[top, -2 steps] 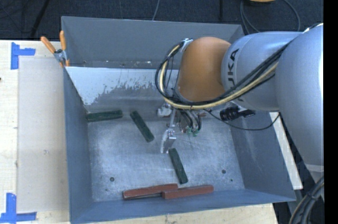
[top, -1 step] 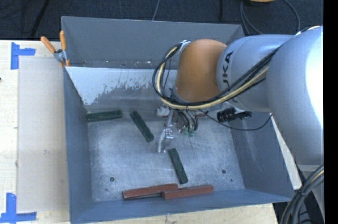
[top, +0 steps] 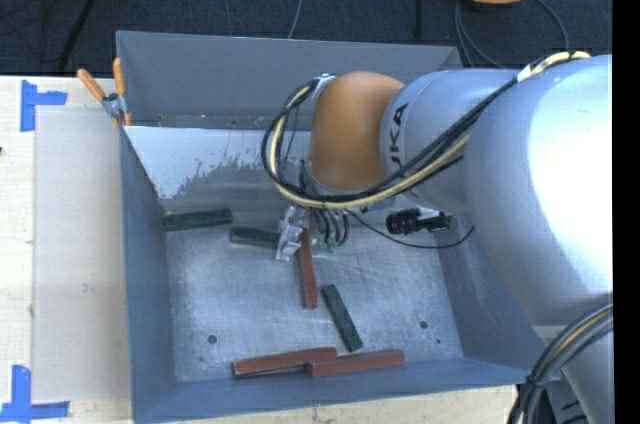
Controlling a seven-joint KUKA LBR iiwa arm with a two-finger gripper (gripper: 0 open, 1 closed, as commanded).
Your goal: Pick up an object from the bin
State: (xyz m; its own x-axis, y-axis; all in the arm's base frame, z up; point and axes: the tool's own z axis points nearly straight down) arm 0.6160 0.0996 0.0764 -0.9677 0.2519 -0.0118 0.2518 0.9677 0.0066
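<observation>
Camera view: hand (top: 293,242) low at bin (top: 145,312) centre, at the back end of a reddish-brown stick (top: 309,284); you can't tell if it's spread or pinching. Looks like the grasp step; next you'd confirm grip, then lift straight.

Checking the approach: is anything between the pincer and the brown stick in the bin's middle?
Nothing visible. The pincer is at the brown stick's upper end. A green stick lies by its lower end, and a second green stick lies left of the pincer. Neither crosses it.
</observation>
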